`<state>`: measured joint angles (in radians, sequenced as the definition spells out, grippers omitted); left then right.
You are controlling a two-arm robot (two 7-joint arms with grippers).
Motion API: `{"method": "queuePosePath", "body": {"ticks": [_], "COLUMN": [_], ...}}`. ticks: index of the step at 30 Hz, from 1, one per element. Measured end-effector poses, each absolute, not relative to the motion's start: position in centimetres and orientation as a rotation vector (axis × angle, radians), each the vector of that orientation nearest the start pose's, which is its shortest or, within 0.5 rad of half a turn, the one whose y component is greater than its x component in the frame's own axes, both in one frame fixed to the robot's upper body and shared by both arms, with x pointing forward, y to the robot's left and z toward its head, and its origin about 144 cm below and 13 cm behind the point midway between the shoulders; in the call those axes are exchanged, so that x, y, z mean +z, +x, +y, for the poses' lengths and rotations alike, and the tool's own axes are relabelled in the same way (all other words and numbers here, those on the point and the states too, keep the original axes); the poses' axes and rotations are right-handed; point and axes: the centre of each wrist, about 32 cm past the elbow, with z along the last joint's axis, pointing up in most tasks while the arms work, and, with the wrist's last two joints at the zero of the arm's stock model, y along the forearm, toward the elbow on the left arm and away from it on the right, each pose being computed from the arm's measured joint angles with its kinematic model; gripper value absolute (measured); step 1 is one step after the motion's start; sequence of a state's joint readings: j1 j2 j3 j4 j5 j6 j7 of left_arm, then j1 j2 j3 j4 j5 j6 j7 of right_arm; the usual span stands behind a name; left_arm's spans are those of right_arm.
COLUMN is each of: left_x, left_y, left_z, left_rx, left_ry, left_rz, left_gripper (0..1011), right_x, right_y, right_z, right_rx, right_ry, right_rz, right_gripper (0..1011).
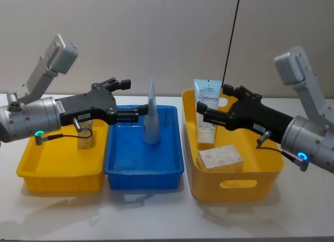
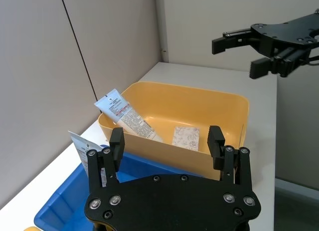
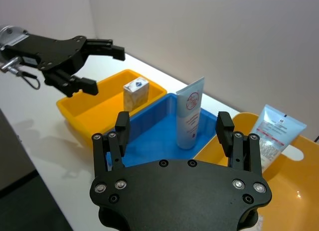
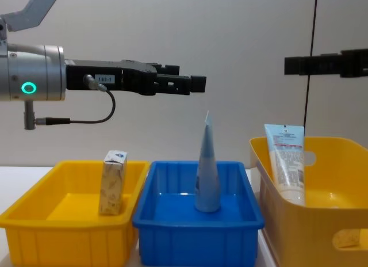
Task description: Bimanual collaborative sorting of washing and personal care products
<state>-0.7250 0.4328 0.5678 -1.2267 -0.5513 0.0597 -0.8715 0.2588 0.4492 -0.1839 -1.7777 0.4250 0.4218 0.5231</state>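
In the chest view, the right gripper [image 4: 296, 64] is cut off by the right picture edge. The marbled box [image 4: 347, 238] shows as a sliver through the deep yellow bin's [image 4: 305, 221] handle slot. The left arm [image 1: 78, 112] covers the speckled carton's [image 1: 85, 138] top.

A shallow yellow plastic bin [image 1: 31, 169] holds a beige speckled, blue-topped carton [image 1: 85, 137]; the blue plastic bin [image 1: 172, 148], a blue-grey tube [image 1: 151, 117]; the deep yellow bin [image 1: 271, 174], a white red-printed tube [image 1: 206, 114] and marbled box [image 1: 220, 157].

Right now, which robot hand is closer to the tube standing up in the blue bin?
The left. The left end effector hovers open, just above and beside the blue-grey tube in the blue bin. The right end effector hovers open farther off, over the big yellow bin.
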Motion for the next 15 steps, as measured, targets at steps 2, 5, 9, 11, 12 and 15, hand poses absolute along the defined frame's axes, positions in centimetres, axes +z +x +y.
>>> {"method": "queuePosePath", "body": {"ticks": [2, 5, 9, 11, 12, 15], "left_x": [128.47, 128.47, 128.47, 128.47, 128.47, 128.47], "left_y": [61.51, 61.51, 61.51, 61.51, 61.51, 61.51], "left_z": [24.80, 24.80, 24.80, 24.80, 24.80, 24.80], "left_rx": [0.384, 0.384, 0.384, 0.384, 0.384, 0.384], "left_ry": [0.072, 0.072, 0.072, 0.072, 0.072, 0.072], "left_rz": [-0.132, -0.131, -0.131, -0.131, -0.131, -0.131], "left_gripper": [1001, 1001, 1001, 1001, 1001, 1001], "right_x": [128.94, 128.83, 128.71, 128.68, 128.64, 128.59], "right_y": [49.80, 49.60, 49.38, 49.32, 49.27, 49.19], "right_z": [-27.57, -27.60, -27.63, -27.64, -27.64, -27.65], "right_rx": [-0.798, -0.784, -0.769, -0.766, -0.762, -0.756], "right_ry": [-0.110, -0.116, -0.121, -0.122, -0.123, -0.125], "right_rz": [0.002, 0.002, 0.003, 0.003, 0.004, 0.004], "right_gripper": [1002, 1002, 1002, 1002, 1002, 1002]}}
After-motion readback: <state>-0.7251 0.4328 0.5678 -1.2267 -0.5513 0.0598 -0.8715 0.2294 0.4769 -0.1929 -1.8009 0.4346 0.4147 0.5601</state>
